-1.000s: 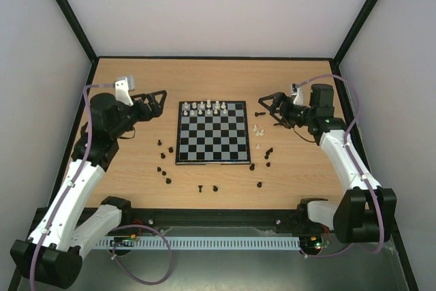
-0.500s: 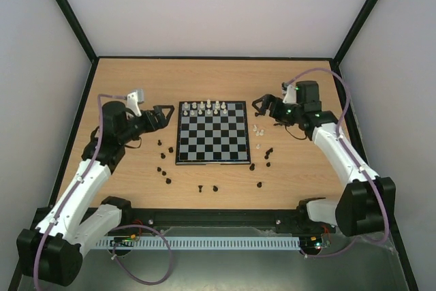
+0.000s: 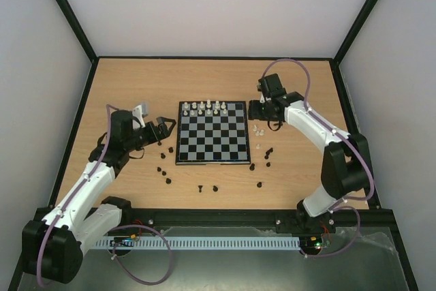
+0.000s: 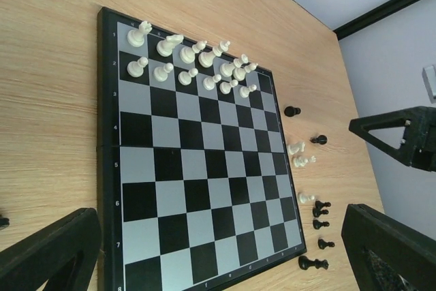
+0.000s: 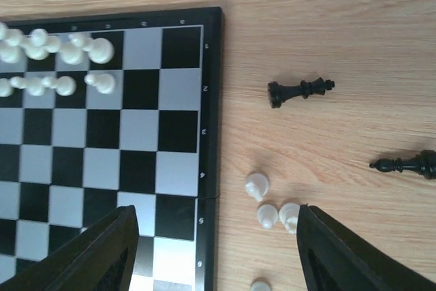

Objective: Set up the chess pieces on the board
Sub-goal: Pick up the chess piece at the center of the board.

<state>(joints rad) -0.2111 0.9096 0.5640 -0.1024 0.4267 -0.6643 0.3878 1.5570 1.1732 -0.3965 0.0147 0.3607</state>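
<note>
Wood-grain table [image 3: 136, 86], smooth plastic-looking board [image 3: 211, 146]

The left arm [image 3: 85, 185] was stretched low toward the centre, and the left tool [image 3: 163, 130] was held with its fingers spread wide. The right arm [image 3: 308, 118] was arched inward, and the right tool [image 3: 257, 109] was pointed downward, its fingers parted.

A wooden table [image 3: 211, 80] stands between pale walls [image 3: 41, 66].

Black-framed black-and-grey checked board [image 3: 211, 148], white pieces [image 4: 165, 47], black pieces [image 5: 300, 91], light wood-grain table [image 3: 136, 86]
</note>
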